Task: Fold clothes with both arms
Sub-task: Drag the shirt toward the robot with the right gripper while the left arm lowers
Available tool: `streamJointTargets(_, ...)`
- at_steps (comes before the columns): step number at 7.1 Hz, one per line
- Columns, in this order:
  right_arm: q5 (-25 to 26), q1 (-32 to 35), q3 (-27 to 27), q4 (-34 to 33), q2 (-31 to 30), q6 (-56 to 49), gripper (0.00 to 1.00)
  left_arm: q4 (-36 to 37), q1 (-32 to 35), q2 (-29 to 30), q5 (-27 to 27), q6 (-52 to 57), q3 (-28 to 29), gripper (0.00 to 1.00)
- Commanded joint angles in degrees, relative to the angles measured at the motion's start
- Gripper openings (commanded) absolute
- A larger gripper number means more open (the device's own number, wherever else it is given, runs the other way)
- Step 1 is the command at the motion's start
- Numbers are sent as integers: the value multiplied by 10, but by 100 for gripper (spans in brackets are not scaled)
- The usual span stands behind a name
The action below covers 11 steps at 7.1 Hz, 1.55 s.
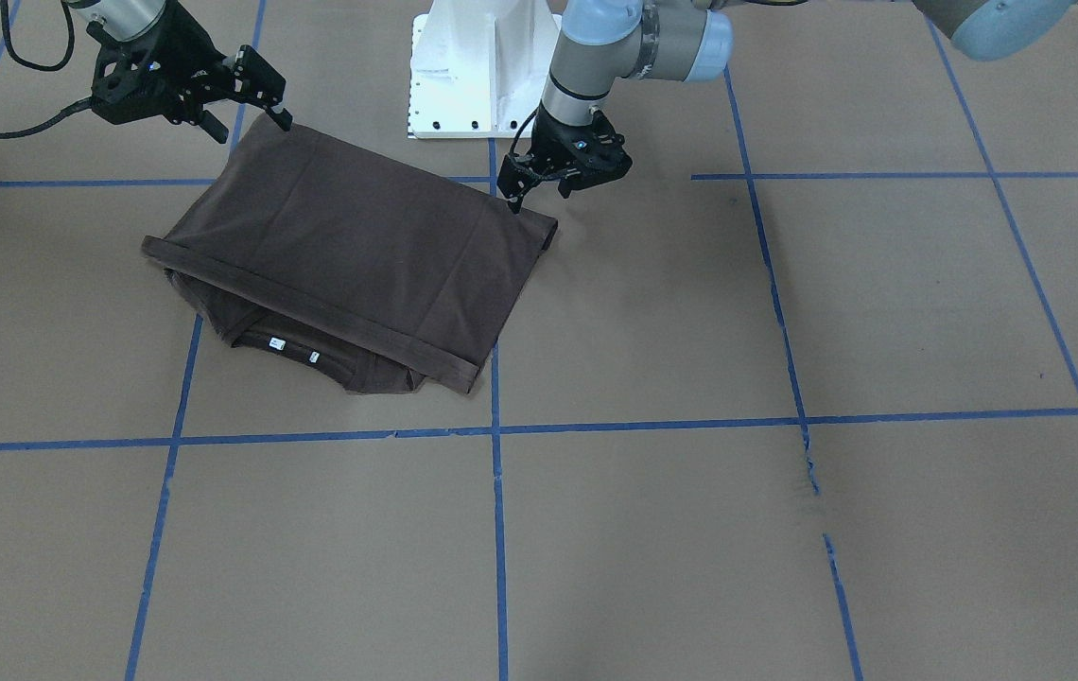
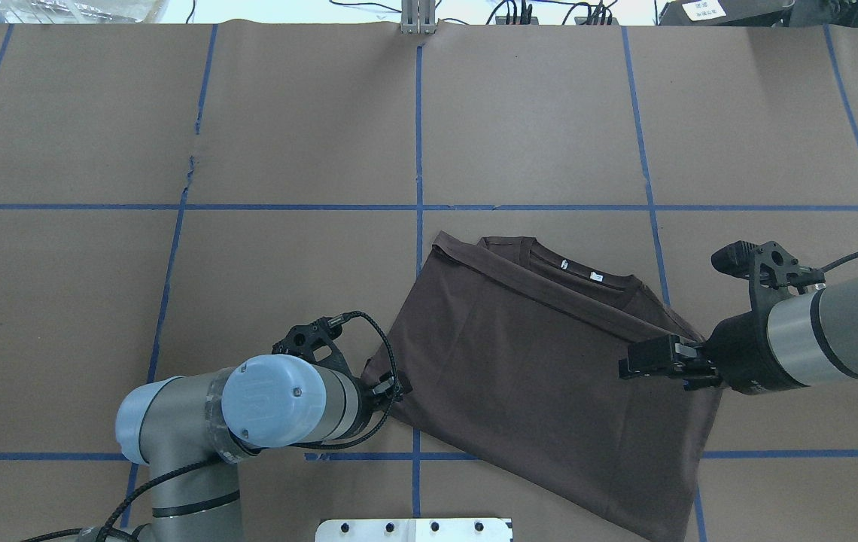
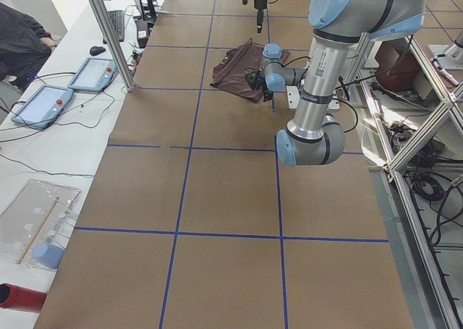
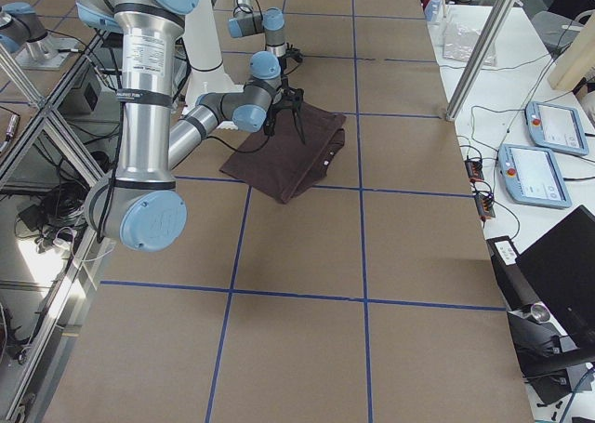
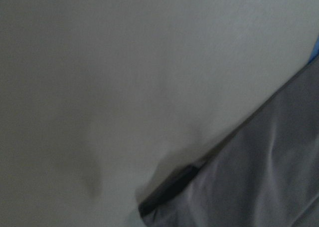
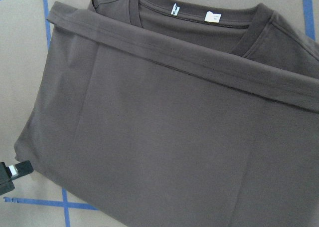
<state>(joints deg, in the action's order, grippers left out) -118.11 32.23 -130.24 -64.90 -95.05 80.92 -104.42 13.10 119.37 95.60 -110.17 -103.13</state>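
Dark brown T-shirt, folded in half

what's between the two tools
the dark brown T-shirt, its folded edge running from right tool to left tool, in the front-facing view

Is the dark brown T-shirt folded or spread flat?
Folded: on the dark brown T-shirt, the hem lies just below the collar.

Overhead: above table, looked forward and down. Front: opposite side, looked back steeply. Sides: table ends, distant. Wrists: close. Overhead and front shared T-shirt.
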Motion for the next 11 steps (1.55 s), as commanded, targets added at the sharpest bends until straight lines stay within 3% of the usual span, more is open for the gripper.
streamJointTargets(1,0,10,2,0,4,-1,100,1,-1,6,-23,-11,11,85)
streamJointTargets(7,-1,11,5,0,5,-1,100,0,11,17,-38,-9,29,75)
streamJointTargets(8,-1,11,5,0,5,-1,100,1,11,17,-38,-7,29,59)
streamJointTargets(9,0,11,5,0,5,-1,100,1,11,17,-44,-6,30,18)
streamJointTargets(10,0,11,5,0,5,-1,100,2,11,17,-44,-3,32,0)
streamJointTargets(11,1,11,5,0,5,0,100,2,15,17,-44,-2,32,0)
